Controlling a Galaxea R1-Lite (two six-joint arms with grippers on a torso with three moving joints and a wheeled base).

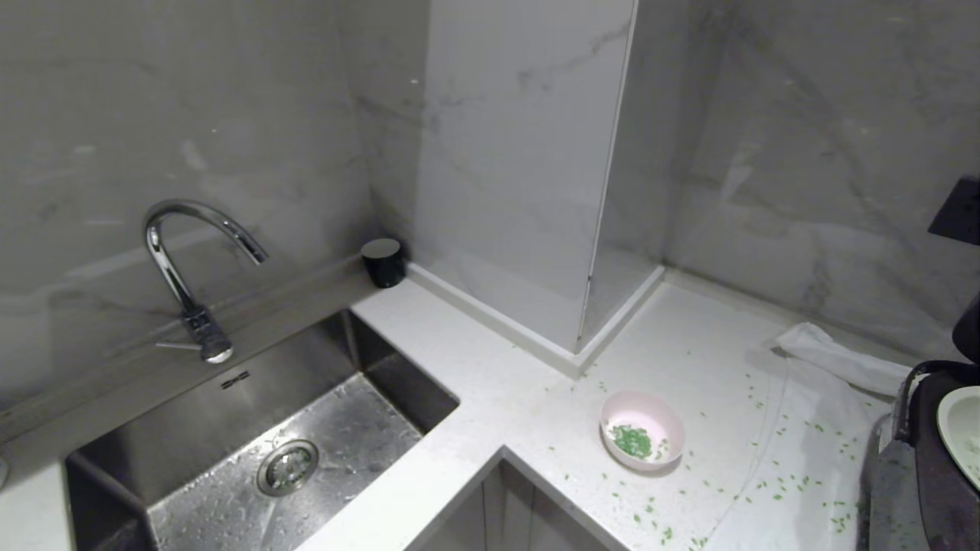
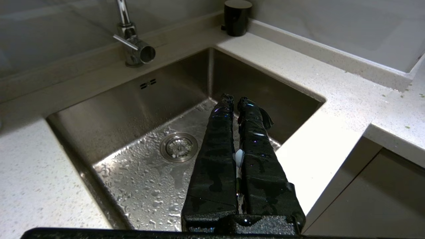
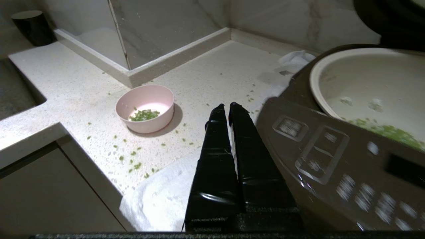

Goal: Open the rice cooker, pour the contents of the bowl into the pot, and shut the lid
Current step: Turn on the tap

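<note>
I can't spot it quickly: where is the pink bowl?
In the head view the pink bowl stands on the white counter, right of the sink, left of the rice cooker.

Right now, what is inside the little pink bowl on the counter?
The bowl holds a small heap of chopped green bits on its white bottom. Whether water lies under them cannot be seen.

1. One small pink round bowl (image 1: 641,437) is seen near the counter's front edge.
2. One dark brown rice cooker (image 3: 335,156) is counted.
3. One black cylindrical cup (image 1: 382,261) is counted.
4. One white cloth (image 1: 811,428) is counted.
5. Two black grippers (image 2: 234,99) (image 3: 225,107) are seen.
</note>
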